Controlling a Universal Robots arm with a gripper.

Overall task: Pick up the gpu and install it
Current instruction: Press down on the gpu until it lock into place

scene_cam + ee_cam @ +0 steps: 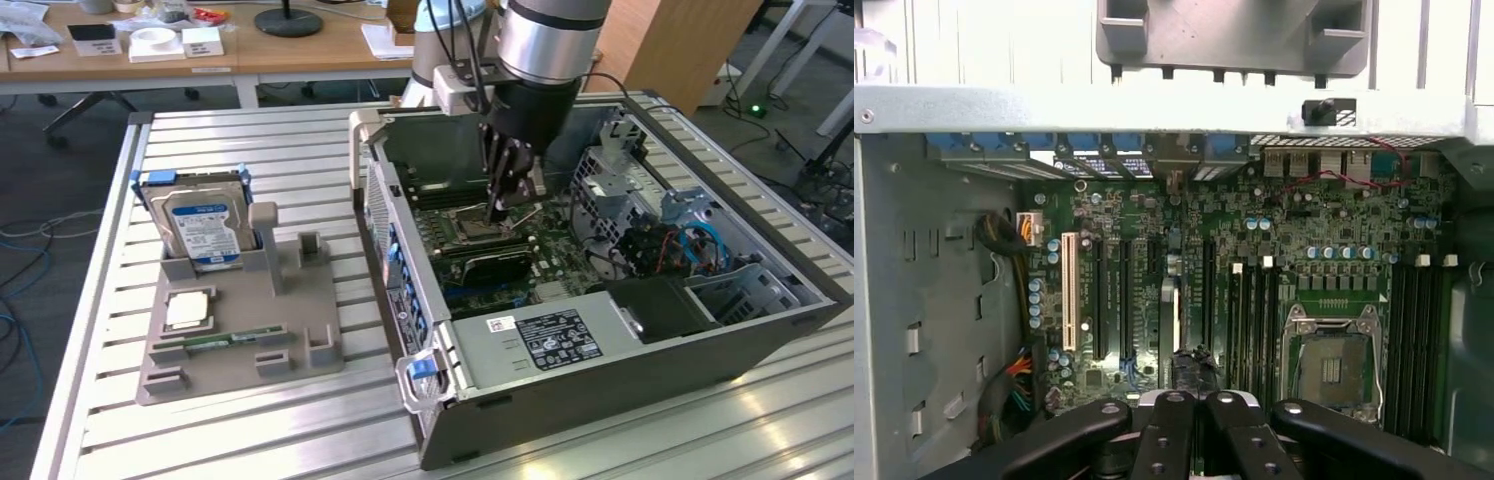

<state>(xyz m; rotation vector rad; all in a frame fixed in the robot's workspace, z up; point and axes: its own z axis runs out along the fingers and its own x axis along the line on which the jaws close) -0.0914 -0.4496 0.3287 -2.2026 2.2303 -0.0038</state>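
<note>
Your hand (499, 208) hangs clenched inside the case (747, 330), fingers low over the motherboard (1254, 250); keep it square to the slots (1112, 300) beneath.

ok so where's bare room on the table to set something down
The slatted metal table is bare beyond the silver hard drive, and along the near edge below the grey parts holder. Only a narrow strip separates the holder from the open computer case. Inside the case it is crowded, with the shut gripper over the motherboard.

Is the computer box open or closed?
Open. The case lies on its side with no cover, so the motherboard shows inside.
</note>
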